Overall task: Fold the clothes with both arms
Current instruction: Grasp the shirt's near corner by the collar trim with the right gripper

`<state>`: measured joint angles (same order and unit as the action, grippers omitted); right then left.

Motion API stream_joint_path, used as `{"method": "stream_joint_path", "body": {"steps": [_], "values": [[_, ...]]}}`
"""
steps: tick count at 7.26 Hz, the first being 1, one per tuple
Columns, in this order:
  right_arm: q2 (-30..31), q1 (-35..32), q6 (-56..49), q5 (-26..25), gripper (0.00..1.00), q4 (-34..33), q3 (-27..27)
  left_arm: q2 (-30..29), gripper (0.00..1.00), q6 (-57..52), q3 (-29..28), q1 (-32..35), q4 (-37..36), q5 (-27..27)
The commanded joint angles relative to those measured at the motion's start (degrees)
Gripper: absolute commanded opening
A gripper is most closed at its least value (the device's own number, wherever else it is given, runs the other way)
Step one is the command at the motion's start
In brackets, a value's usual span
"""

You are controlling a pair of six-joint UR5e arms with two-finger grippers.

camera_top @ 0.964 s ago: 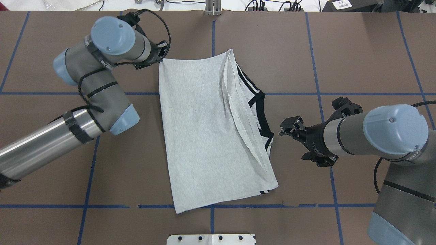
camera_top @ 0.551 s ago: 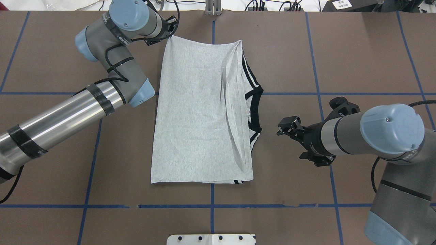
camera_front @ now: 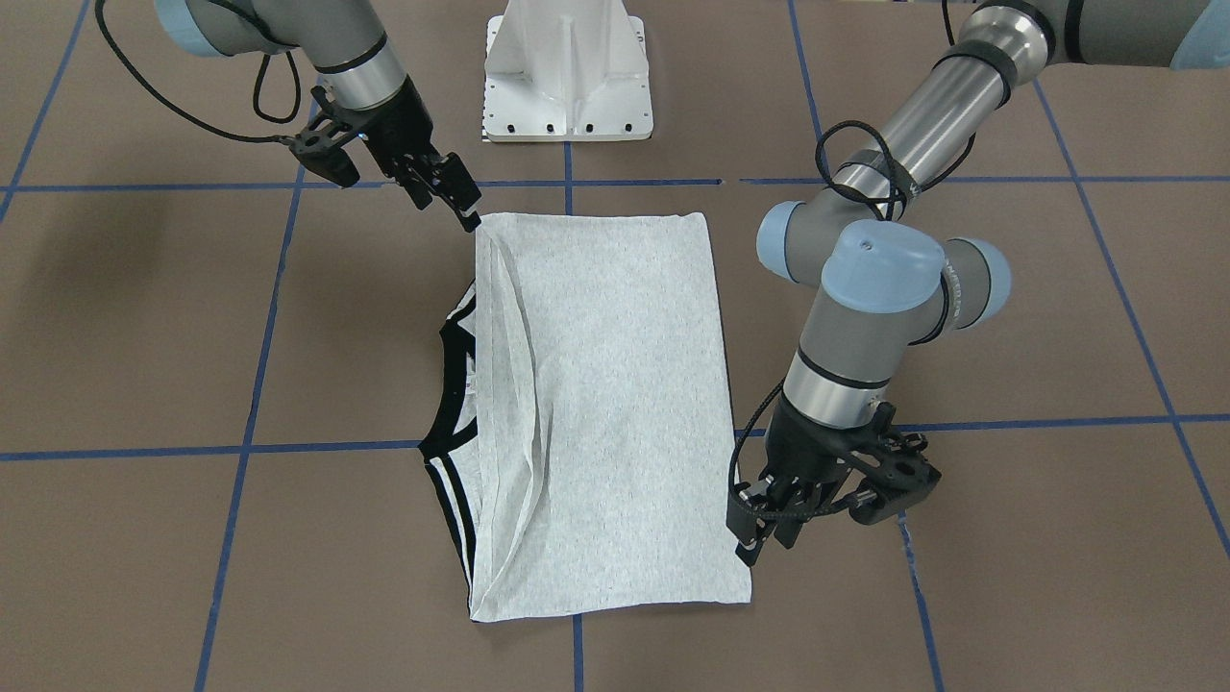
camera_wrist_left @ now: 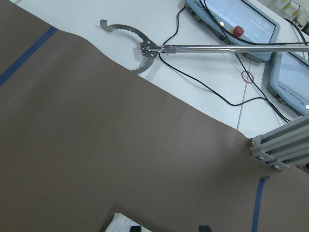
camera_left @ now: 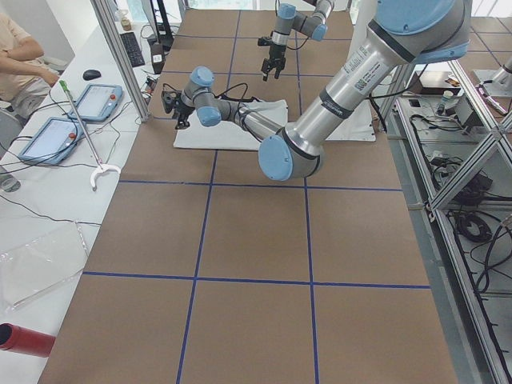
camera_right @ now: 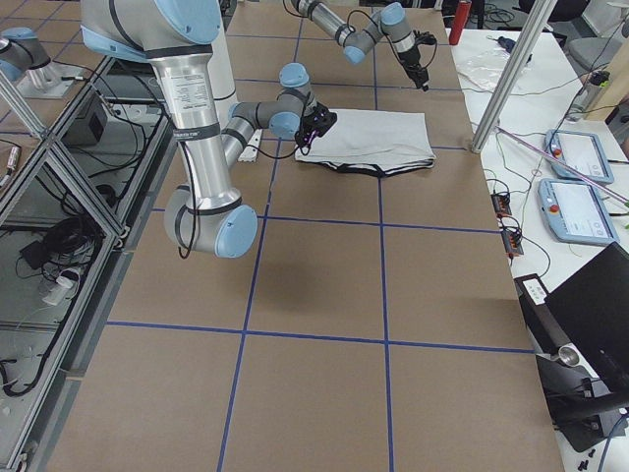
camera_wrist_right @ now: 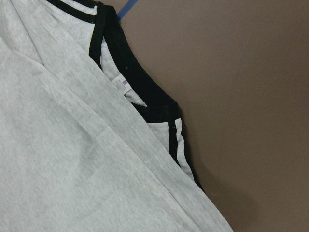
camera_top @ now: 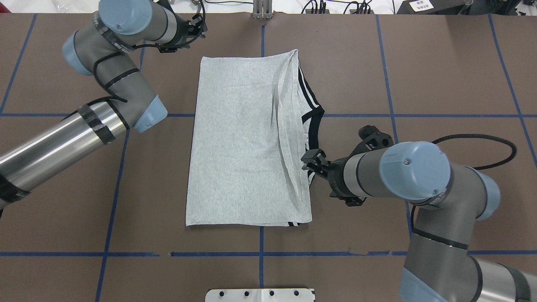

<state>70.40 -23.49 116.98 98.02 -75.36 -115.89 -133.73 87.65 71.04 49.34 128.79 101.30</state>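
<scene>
I've got the light heather-grey T-shirt with black-and-white striped trim (camera_top: 243,142) folded lengthwise, flat, mid-frame on the brown blue-taped surface (camera_top: 356,63). The left black two-finger pincer (camera_top: 200,30) is just off its upper-left corner in the overhead view, fingers spread, holding nothing. The right black pincer (camera_top: 311,161) is at the shirt's right edge, below the black collar (camera_top: 319,119), fingers apart, nothing pinched.

Bright, even overhead light; shadows were soft, faint on table (camera_front: 125,240). Glare streaked left arm (camera_top: 54,144) tube. Views sharp; side views skewed at edges.
</scene>
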Motion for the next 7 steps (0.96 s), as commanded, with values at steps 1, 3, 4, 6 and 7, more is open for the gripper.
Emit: {"method": "stream_joint_path", "body": {"steps": [1,3,4,6,7], "values": [[-4.12,4.66,2.10,-3.17,1.00,-0.31,4.69,3.56,0.60,-0.12,6.03,0.05,-0.21,2.31],[-6.49,5.91,2.29,-3.36,1.00,-0.22,9.34,6.63,0.62,-0.20,9.46,-0.12,-0.12,2.41],[-7.46,6.09,2.38,-3.36,1.00,-0.14,10.59,6.64,0.62,-0.12,9.46,-0.21,-0.03,2.41],[-6.86,6.96,2.29,-3.36,1.00,-0.22,11.13,6.73,0.62,-0.20,9.47,-0.21,-0.03,2.41],[-6.77,6.97,2.29,-3.28,1.00,-0.22,11.65,6.73,0.62,-0.20,9.46,-0.21,-0.03,2.32]]}}
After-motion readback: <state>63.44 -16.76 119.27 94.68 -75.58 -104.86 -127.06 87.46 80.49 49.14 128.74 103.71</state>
